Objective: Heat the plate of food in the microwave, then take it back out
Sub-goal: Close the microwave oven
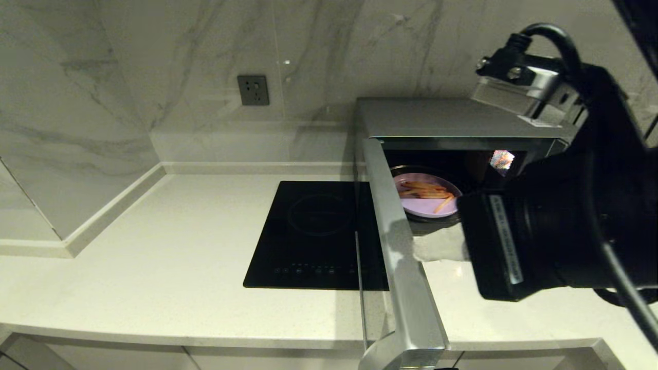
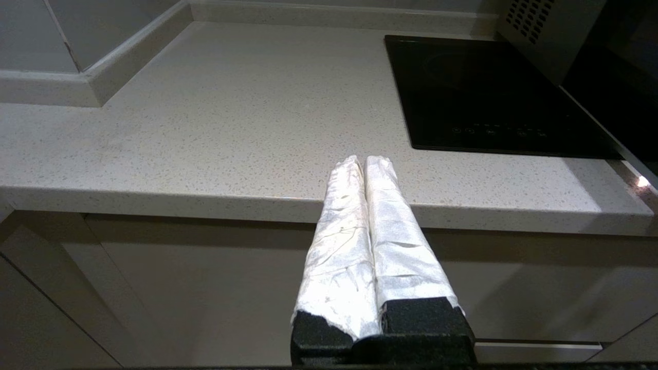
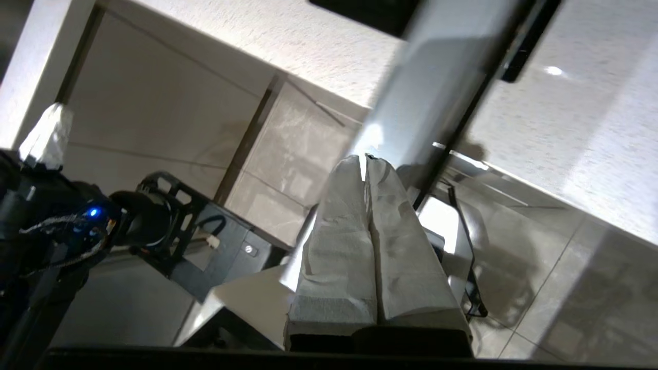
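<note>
The microwave [image 1: 442, 118] stands at the back right of the counter. Its door [image 1: 406, 267] is swung wide open and sticks out past the counter's front edge. Inside, on the dark turntable, lies the lilac plate of food [image 1: 429, 208] with orange fries. My right gripper [image 1: 417, 244] is shut with nothing in it. Its white-wrapped fingers [image 3: 334, 241] point at the door's inner face, and the tips are at or almost on it. My left gripper [image 2: 364, 162] is shut and empty, low in front of the counter's edge and left of the cooktop.
A flat black glass cooktop [image 1: 318, 236] is set into the pale counter [image 1: 169, 257] just left of the open door. A wall socket [image 1: 253, 90] sits on the marble backsplash. My bulky right arm [image 1: 565, 226] hides the microwave's right side.
</note>
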Controlling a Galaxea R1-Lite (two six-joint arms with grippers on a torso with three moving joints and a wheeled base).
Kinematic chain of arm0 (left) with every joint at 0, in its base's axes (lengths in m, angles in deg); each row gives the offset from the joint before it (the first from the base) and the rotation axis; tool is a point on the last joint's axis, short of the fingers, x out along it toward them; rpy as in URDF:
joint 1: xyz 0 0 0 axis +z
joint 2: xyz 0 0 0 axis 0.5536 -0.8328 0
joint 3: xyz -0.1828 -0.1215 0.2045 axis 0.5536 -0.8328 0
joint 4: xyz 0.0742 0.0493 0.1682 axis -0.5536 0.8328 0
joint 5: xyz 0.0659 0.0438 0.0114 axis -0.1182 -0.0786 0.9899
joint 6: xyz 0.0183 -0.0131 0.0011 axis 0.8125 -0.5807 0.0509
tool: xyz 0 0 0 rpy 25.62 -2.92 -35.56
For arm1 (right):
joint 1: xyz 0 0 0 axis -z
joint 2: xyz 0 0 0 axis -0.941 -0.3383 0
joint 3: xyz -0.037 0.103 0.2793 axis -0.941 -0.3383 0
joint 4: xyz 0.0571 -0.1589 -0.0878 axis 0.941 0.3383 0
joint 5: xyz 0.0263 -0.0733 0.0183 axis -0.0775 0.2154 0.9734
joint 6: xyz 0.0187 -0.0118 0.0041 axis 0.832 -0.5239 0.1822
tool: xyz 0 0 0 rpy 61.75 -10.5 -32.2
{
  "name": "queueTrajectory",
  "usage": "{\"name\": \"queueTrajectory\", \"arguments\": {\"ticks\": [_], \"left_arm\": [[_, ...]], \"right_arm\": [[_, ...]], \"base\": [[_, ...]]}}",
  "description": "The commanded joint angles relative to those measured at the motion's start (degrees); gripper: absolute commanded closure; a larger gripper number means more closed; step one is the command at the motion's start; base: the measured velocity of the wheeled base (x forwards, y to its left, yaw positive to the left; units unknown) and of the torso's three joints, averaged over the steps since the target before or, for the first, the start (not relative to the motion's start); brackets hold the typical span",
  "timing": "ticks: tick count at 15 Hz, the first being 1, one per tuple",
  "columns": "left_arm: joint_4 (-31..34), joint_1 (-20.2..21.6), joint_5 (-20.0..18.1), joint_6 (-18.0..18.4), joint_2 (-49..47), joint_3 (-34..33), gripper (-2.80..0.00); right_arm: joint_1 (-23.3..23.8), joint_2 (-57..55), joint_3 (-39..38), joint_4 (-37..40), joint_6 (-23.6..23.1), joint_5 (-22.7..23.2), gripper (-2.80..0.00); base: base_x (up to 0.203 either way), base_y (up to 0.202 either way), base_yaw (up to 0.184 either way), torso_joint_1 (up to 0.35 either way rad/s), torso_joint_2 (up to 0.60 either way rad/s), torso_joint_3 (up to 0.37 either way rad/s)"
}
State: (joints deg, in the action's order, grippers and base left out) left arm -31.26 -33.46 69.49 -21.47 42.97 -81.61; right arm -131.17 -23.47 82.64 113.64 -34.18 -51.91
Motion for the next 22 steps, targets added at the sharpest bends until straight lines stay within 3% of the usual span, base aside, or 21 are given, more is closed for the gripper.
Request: {"name": "queueTrajectory", "arguments": {"ticks": [1, 7, 13, 22], "left_arm": [[0.0, 0.0, 0.0, -0.1, 0.0, 0.0, 0.00], [0.0, 0.0, 0.0, -0.1, 0.0, 0.0, 0.00], [0.0, 0.0, 0.0, -0.1, 0.0, 0.0, 0.00], [0.0, 0.0, 0.0, -0.1, 0.0, 0.0, 0.00]], "right_arm": [[-2.8, -6.4, 4.4, 0.3, 0.1, -0.2, 0.00], [-6.4, -13.6, 8.9, 0.5, 0.3, -0.6, 0.00], [-6.1, -12.2, 5.9, 0.7, 2.7, -6.3, 0.00], [2.4, -0.3, -5.3, 0.8, 4.9, -6.4, 0.00]], "base": [[0.000, 0.000, 0.000, 0.000, 0.00, 0.000], [0.000, 0.000, 0.000, 0.000, 0.00, 0.000], [0.000, 0.000, 0.000, 0.000, 0.00, 0.000], [0.000, 0.000, 0.000, 0.000, 0.00, 0.000]]}}
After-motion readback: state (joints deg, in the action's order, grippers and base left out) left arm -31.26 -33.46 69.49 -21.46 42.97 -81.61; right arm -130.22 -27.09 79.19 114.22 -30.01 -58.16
